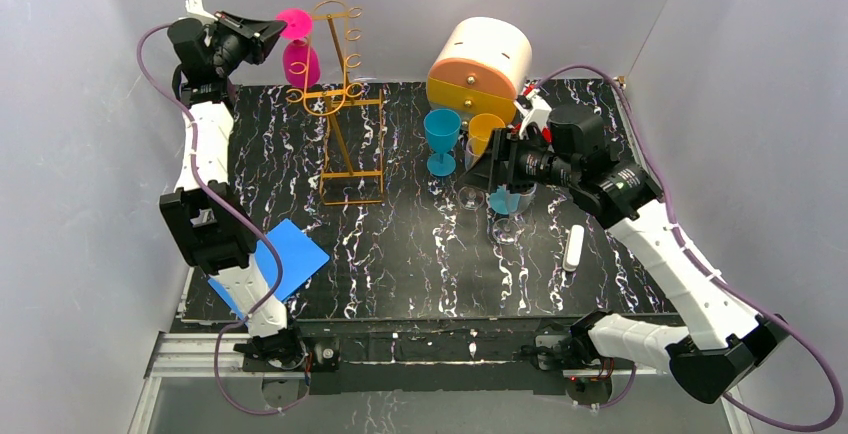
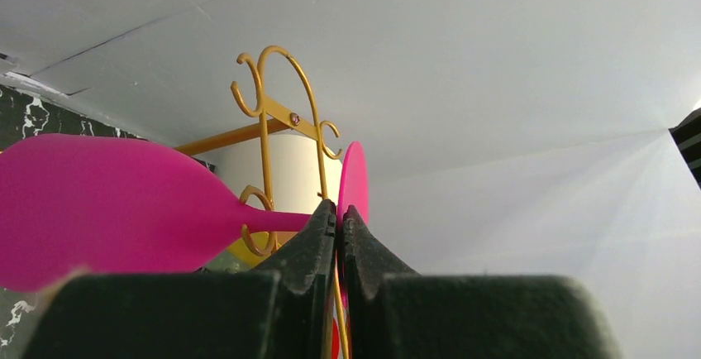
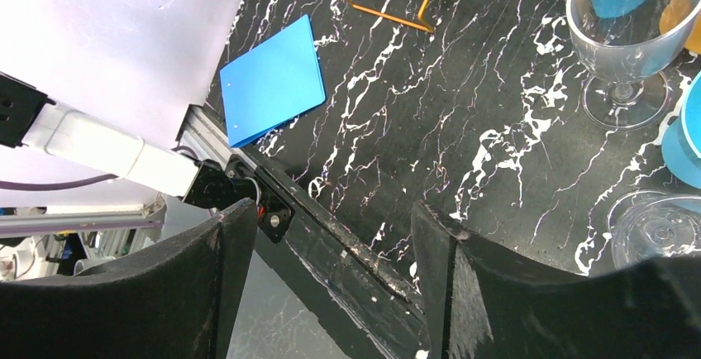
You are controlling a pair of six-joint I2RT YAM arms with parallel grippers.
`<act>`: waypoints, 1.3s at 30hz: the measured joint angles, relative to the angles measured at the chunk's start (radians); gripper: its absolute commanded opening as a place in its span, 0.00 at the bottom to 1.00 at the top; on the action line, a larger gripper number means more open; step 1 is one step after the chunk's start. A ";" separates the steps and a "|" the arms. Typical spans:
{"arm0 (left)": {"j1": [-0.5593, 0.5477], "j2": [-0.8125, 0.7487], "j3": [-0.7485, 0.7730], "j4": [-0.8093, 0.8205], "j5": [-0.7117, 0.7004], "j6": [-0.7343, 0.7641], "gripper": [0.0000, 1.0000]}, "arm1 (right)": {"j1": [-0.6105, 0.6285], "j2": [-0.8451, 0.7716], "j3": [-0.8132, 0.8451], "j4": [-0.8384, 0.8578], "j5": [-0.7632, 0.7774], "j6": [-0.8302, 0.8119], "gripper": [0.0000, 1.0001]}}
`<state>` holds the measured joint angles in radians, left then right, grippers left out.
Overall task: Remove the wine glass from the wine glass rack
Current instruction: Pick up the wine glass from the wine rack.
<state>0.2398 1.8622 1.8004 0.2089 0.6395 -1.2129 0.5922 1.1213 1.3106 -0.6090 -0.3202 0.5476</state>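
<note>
I am pinching the glass by its foot in my left tool, at the rack top. The stem is upright, bowl downward. I cannot tell if it is clearing the hooks. My right tool is hanging spread, well apart.

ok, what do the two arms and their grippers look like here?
Both match. The left arm and right arm have white shell links joined by black joint housings. A thin purple cable loops alongside each. The left gripper and right gripper have chunky matte-black fingers with wedge-shaped tips. No readable markings.
</note>
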 measured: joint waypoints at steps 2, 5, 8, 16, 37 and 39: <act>0.000 -0.003 0.001 -0.006 0.000 0.005 0.00 | 0.000 -0.003 0.000 0.004 0.001 0.000 0.77; 0.000 -0.003 0.008 -0.037 -0.003 0.023 0.00 | 0.000 -0.010 0.000 0.008 0.004 0.000 0.77; 0.000 -0.003 0.031 -0.078 -0.008 0.050 0.00 | 0.000 -0.017 0.000 0.009 0.005 0.000 0.77; 0.000 -0.003 0.067 -0.121 -0.016 0.086 0.00 | 0.000 -0.025 -0.015 0.015 0.008 0.000 0.77; 0.005 0.015 0.068 -0.173 -0.015 0.122 0.00 | 0.000 -0.025 -0.016 0.015 0.019 0.000 0.78; 0.009 0.015 0.068 -0.175 -0.016 0.122 0.00 | 0.000 -0.025 -0.016 0.015 0.021 0.000 0.78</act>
<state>0.2489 1.8774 1.8679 0.0334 0.6239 -1.0904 0.5922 1.0966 1.2945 -0.5938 -0.2993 0.5476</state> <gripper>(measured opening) 0.018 0.781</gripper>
